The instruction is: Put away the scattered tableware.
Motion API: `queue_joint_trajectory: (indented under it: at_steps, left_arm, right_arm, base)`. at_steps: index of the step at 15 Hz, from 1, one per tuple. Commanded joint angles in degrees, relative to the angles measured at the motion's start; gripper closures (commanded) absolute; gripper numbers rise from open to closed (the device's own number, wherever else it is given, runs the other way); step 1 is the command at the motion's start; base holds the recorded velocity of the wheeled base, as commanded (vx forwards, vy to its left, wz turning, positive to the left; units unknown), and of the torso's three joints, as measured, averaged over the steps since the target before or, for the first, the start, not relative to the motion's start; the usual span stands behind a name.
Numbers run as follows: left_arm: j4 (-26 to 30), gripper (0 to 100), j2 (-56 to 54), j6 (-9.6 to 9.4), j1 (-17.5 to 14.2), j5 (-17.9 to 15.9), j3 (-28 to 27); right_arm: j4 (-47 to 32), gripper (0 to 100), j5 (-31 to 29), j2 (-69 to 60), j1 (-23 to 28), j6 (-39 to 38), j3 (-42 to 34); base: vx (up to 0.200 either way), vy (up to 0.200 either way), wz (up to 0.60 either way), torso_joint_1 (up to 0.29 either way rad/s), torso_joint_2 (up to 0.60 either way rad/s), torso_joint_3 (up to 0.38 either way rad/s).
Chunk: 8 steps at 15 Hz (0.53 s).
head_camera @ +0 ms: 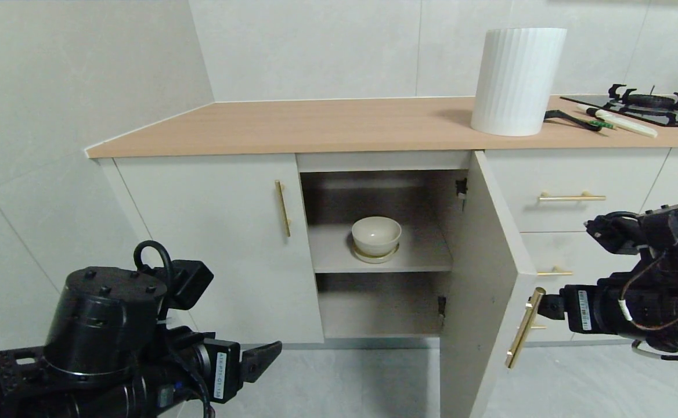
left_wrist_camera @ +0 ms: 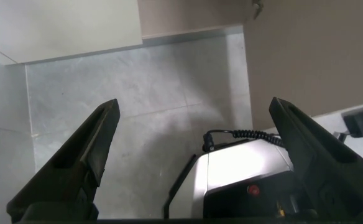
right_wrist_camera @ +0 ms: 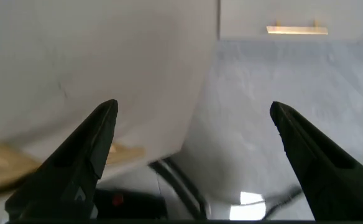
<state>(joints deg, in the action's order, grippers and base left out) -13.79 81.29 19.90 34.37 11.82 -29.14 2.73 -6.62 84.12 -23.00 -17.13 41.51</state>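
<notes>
Presently: bowl [head_camera: 376,234], cream, round, smooth-glazed, seated on a matching saucer [head_camera: 375,254] on the inner shelf [head_camera: 423,255]. Door [head_camera: 484,261], matte flat panel, stands open. Its brass bar handle [head_camera: 523,328] is just beside the right tool [right_wrist_camera: 192,109], fingers spread, empty. Left tool [left_wrist_camera: 194,102], low, likewise released. Risks: a slammed door may jar the bowl, and the tool may slip off the slick handle.

The bowl [head_camera: 376,234] is cream. The counter [head_camera: 316,125] is light wood-grain; the ribbed container [head_camera: 516,81] is white. The door handle [head_camera: 282,208] is brass-coloured.
</notes>
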Motion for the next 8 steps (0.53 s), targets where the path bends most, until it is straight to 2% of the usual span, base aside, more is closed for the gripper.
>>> queue_joint_trajectory:
  at_steps: [1,4,8]
  left_arm:
    - [-0.01,0,-0.60,-0.12,0.00,-0.14,-0.04]
    - [-0.01,0,-0.95,-0.38,0.09,-0.14,0.22]
    - [-0.01,0,-1.31,-0.56,0.18,-0.05,0.13]
  right_arm:
    - [2.72,0,0.12,4.83,-4.15,0.08,0.24]
    - [9.05,0,0.29,10.63,-8.02,1.31,3.40]
    - [9.66,0,0.29,18.80,-8.81,4.30,12.28]
  base:
    - [0.000,0.000,0.00,0.000,0.00,0.000]
    - [0.000,0.000,0.00,0.000,0.00,0.000]
    - [0.000,0.000,0.00,0.000,0.00,0.000]
